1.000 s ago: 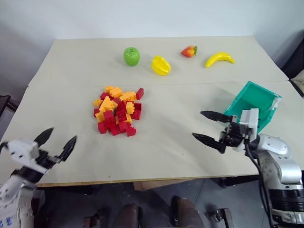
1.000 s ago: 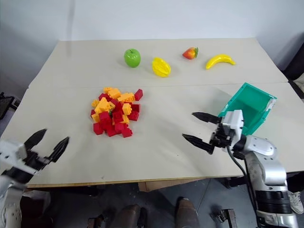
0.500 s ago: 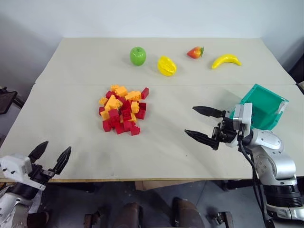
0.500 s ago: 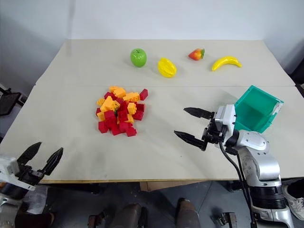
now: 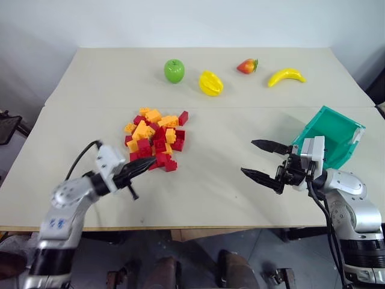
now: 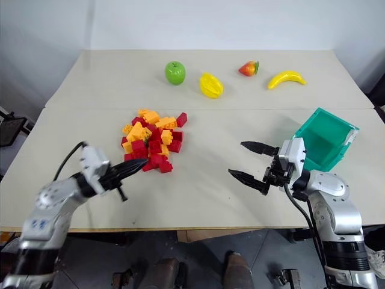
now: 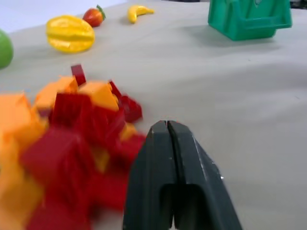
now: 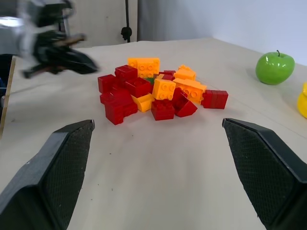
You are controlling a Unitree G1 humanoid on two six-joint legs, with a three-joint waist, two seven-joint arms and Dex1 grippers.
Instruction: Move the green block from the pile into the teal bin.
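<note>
The pile (image 5: 154, 137) of red, orange and yellow studded bricks lies left of the table's middle. In the right wrist view a sliver of green (image 8: 150, 80), perhaps the green block, peeks out between the top bricks. My left gripper (image 5: 150, 162) is shut with nothing in it, its tip at the pile's near-left edge; the shut fingers (image 7: 168, 143) point past blurred red bricks. My right gripper (image 5: 250, 158) hovers open and empty, right of the pile. Just behind it, the teal bin (image 5: 337, 133) sits tilted at the right table edge.
Along the far side lie a green apple (image 5: 174, 70), a yellow fruit (image 5: 210, 82), a strawberry (image 5: 247, 65) and a banana (image 5: 286, 76). A seam crosses the table (image 5: 204, 186) behind the pile. The front edge runs just below both grippers.
My left arm swung up from the lower left corner to the pile's near edge, and its fingers closed. The right arm stayed put.
</note>
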